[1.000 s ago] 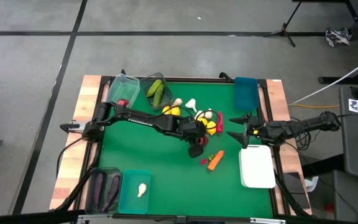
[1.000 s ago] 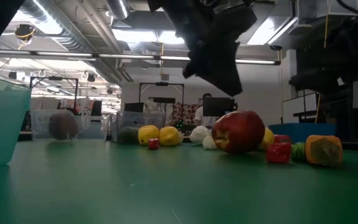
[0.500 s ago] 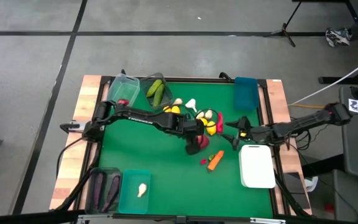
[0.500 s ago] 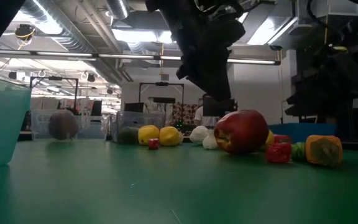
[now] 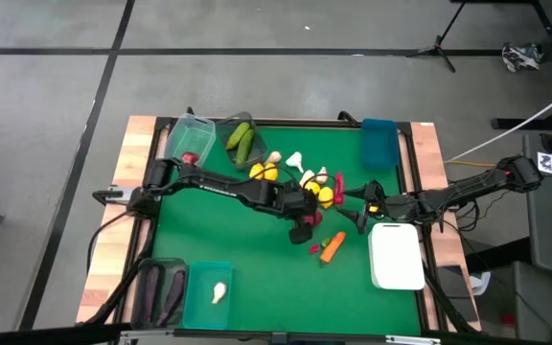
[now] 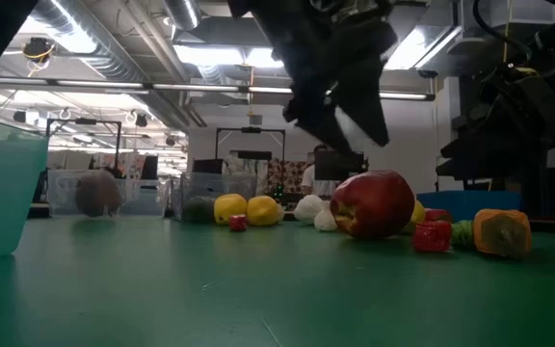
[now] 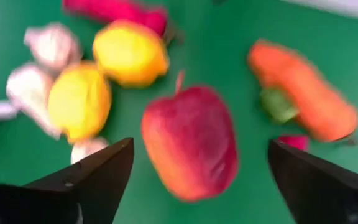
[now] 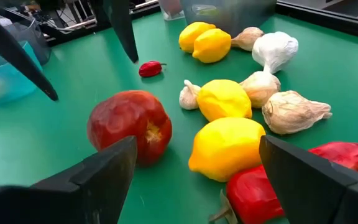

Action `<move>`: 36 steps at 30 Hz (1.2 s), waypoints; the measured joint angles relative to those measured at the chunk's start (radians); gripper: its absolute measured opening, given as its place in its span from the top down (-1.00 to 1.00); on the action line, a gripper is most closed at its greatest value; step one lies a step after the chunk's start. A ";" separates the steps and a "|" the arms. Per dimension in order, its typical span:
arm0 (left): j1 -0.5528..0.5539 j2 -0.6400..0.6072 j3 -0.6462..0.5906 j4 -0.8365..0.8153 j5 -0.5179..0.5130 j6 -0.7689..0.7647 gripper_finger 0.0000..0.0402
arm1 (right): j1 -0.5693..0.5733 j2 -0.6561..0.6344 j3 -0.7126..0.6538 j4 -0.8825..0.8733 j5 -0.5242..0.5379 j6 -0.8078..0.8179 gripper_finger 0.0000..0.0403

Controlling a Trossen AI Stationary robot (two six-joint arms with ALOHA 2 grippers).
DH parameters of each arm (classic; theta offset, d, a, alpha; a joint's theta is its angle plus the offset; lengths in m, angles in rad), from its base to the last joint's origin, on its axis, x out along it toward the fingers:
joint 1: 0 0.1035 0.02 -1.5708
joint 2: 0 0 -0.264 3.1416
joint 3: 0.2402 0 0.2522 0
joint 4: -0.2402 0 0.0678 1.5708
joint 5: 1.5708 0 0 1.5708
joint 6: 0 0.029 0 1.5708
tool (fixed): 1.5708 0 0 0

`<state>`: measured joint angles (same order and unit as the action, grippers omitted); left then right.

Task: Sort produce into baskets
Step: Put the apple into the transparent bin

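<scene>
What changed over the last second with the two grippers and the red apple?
The left gripper spread its fingers wide above the red apple, which rests on the green table. The right gripper moved in from the table's right edge toward the produce pile, fingers open. The apple, lemons and baskets stayed put.

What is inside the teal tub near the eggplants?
The teal tub holds one white garlic bulb. Nothing else shows through its open top. The low view shows only its wall.

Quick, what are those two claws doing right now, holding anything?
Left gripper: open, empty, above the round red toy apple.
Right gripper: open, empty, beside the pile of toy produce.
</scene>
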<state>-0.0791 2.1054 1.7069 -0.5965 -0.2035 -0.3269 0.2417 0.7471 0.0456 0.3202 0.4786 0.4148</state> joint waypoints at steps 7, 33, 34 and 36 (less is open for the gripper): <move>0.000 0.057 0.000 -0.007 -0.044 -0.046 -0.99 | 0.000 0.000 0.001 -0.008 0.000 0.000 -0.67; 0.054 0.172 0.000 0.102 0.066 -0.059 -0.75 | 0.000 0.000 0.002 -0.010 0.000 -0.001 -0.67; 0.054 0.172 0.000 0.102 0.065 -0.060 -0.71 | 0.000 0.000 0.002 -0.010 0.000 0.000 -0.67; 0.054 0.172 0.000 0.108 0.065 -0.060 -0.63 | 0.000 0.000 0.002 -0.010 0.000 0.000 -0.67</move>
<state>-0.0254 2.2776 1.7065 -0.4881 -0.1383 -0.3866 0.2417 0.7471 0.0475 0.3107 0.4785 0.4145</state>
